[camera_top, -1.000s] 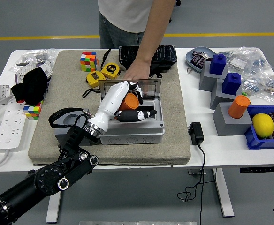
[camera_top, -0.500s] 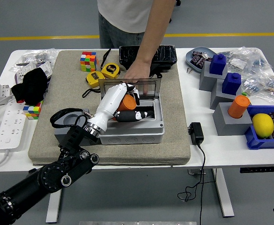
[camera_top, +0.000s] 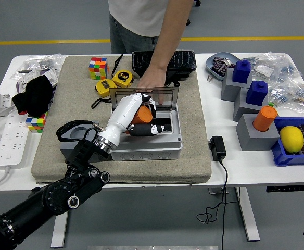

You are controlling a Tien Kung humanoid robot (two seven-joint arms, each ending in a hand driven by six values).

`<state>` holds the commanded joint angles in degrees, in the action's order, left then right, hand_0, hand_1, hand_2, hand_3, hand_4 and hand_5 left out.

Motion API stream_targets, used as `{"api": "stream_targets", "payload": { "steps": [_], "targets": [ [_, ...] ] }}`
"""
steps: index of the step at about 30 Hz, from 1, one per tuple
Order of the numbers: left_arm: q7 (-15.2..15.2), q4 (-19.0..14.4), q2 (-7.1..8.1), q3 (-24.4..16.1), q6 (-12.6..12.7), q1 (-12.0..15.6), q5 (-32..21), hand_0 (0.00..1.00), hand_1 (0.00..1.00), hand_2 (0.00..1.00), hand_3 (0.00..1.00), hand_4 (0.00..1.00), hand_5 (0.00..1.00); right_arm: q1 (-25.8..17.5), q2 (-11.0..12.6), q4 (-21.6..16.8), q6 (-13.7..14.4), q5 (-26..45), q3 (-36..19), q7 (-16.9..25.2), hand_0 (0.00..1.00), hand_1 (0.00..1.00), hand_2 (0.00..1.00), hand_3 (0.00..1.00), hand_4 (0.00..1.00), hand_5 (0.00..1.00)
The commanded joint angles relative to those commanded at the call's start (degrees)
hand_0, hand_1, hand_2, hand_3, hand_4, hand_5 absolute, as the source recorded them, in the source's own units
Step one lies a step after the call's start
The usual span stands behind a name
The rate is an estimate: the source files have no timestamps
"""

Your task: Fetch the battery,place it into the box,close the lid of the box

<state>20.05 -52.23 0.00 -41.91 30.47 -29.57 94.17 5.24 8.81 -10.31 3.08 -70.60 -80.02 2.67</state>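
You are working over a white surface (camera_top: 245,166) with a grey mat (camera_top: 68,151) laid across its middle, and clutter lying at both ends. The grey box (camera_top: 147,148) is sitting on the mat with its clear lid (camera_top: 167,96) standing upright at the back. Your left hand (camera_top: 141,112) is reaching down into the box with its fingers curled around an orange cylinder, apparently the battery (camera_top: 140,115), which is hanging inside the opening, held by that hand. Whether it is touching the bottom yet, you cannot tell. A person's hand (camera_top: 153,80) is resting at the lid's top edge, seemingly steadying it. Your right hand is not showing.

The battery is looking rigid and smooth, probably light but slippery on its round side, so you should be keeping the fingers wrapped around its middle, not pinching an end, and be easing them apart only once it is seated. The lid is looking thin and hinged, so pressing near its free edge should be swinging it down.
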Motion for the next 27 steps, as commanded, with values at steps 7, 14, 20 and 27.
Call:
{"api": "stream_targets", "payload": {
  "steps": [7,14,20,27],
  "targets": [
    [-0.7,0.0,0.00,-0.4,-1.3,0.0,1.4,0.386,0.437,0.351,0.359,0.998,0.301,0.0,0.0,0.0,0.0,0.2,0.1,0.0,0.880,0.844,0.783,0.826,0.998,0.998],
    [-1.3,-0.4,0.00,-1.3,-1.9,-0.2,2.9,0.605,0.622,0.523,0.517,0.998,0.327,0.1,0.0,0.0,-0.1,0.2,0.0,0.0,0.879,0.843,0.783,0.826,0.998,0.998],
    [-1.7,-1.3,0.00,-1.7,-2.0,-0.2,3.8,0.661,0.664,0.543,0.534,0.998,0.339,0.1,0.0,0.0,-0.1,0.3,0.0,0.0,0.879,0.843,0.783,0.826,0.998,0.998],
    [-1.9,-6.1,0.24,-1.4,-1.6,0.4,4.4,0.662,0.672,0.544,0.535,0.998,0.354,0.0,-0.1,0.0,-0.1,0.3,-0.1,0.0,0.879,0.842,0.783,0.826,0.998,0.998]
  ]
}}
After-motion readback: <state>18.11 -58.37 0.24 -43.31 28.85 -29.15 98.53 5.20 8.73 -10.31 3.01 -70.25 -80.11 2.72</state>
